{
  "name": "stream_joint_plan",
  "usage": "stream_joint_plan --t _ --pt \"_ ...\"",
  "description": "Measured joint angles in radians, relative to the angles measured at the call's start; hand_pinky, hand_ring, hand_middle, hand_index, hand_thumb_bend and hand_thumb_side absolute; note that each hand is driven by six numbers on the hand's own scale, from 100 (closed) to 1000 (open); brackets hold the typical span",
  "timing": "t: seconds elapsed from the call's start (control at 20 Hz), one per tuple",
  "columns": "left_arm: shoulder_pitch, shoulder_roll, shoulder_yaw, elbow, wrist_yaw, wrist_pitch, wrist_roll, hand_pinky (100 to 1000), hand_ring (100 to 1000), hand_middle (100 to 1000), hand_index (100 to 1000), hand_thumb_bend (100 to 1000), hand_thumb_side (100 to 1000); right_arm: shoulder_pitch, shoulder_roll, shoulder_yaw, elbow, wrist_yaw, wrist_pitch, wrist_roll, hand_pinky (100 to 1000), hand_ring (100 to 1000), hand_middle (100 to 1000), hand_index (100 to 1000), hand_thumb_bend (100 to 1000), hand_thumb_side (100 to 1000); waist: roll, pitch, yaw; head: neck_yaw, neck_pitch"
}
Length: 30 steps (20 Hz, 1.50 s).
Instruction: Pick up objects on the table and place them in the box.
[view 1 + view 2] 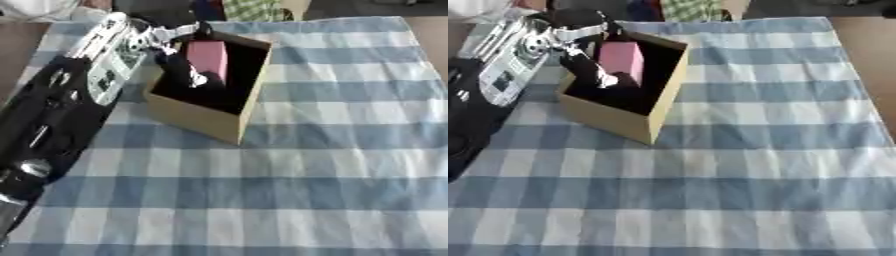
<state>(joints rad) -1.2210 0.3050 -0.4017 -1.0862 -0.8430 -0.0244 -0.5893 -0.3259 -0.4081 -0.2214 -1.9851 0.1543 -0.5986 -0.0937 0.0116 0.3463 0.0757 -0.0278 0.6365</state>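
Note:
A tan cardboard box (pixel 203 118) with a dark inside stands on the checked cloth at the upper left. A pink block (pixel 208 60) is up in the box's opening. My left arm comes in from the left, and my left hand (pixel 181 67) holds the block there. My right hand shows in neither view.
The blue and white checked cloth (pixel 754 165) covers the table. Brown table edge (pixel 868 45) shows at the far right. Some coloured things (pixel 689 9) lie past the far edge.

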Motion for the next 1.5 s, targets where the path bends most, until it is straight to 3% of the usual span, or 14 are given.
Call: stream_joint_plan --t 0.15,0.3,0.65,0.95,1.0,1.05,1.15,1.45,1.5 --pt "0.006 -0.003 -0.002 0.000 -0.004 -0.009 -0.018 597 726 759 820 100 240 0.000 0.004 0.000 0.000 -0.002 0.001 0.001 780 606 589 783 100 784 0.000 0.000 0.000 0.000 0.000" --pt "0.007 -0.003 -0.003 -0.003 -0.008 -0.017 -0.041 675 825 855 878 286 237 0.001 0.007 -0.001 0.000 -0.003 0.002 0.002 780 606 589 782 100 784 0.000 0.000 0.000 0.000 0.000" --pt "0.008 0.001 -0.002 -0.041 -0.032 -0.032 -0.085 697 862 917 947 431 275 0.006 0.009 -0.006 0.000 -0.004 0.004 0.004 779 605 588 782 100 783 -0.001 -0.002 0.006 -0.007 0.000" --pt "0.008 0.002 -0.001 -0.064 -0.054 -0.031 -0.092 676 855 911 946 414 267 0.009 0.016 -0.006 0.000 -0.007 0.008 0.006 779 605 588 782 100 783 -0.001 -0.008 0.007 -0.010 0.003" --pt "0.008 0.002 0.001 -0.067 -0.056 -0.031 -0.089 661 846 904 942 363 312 0.010 0.016 -0.006 0.000 -0.007 0.009 0.006 779 605 588 782 100 782 -0.001 -0.009 0.007 -0.011 0.003" --pt "0.008 0.002 0.004 -0.071 -0.057 -0.031 -0.084 657 844 902 941 396 268 0.010 0.016 -0.006 0.000 -0.007 0.009 0.006 779 605 588 782 100 782 -0.001 -0.009 0.007 -0.011 0.004" --pt "0.008 0.002 0.007 -0.081 -0.057 -0.031 -0.074 639 834 894 934 379 271 0.010 0.016 -0.006 0.000 -0.007 0.009 0.006 780 606 589 782 100 781 -0.001 -0.014 0.008 -0.011 0.004" --pt "0.008 0.017 0.023 -0.171 -0.020 -0.023 -0.044 573 776 807 884 278 264 0.019 0.016 -0.012 0.000 -0.007 0.010 0.004 782 609 591 783 100 777 -0.001 -0.038 0.020 -0.016 0.020" --pt "0.008 0.024 0.026 -0.197 -0.009 -0.019 -0.039 568 770 791 862 239 297 0.020 0.016 -0.012 0.000 -0.007 0.010 0.004 783 610 592 783 100 787 -0.001 -0.042 0.023 -0.018 0.022"
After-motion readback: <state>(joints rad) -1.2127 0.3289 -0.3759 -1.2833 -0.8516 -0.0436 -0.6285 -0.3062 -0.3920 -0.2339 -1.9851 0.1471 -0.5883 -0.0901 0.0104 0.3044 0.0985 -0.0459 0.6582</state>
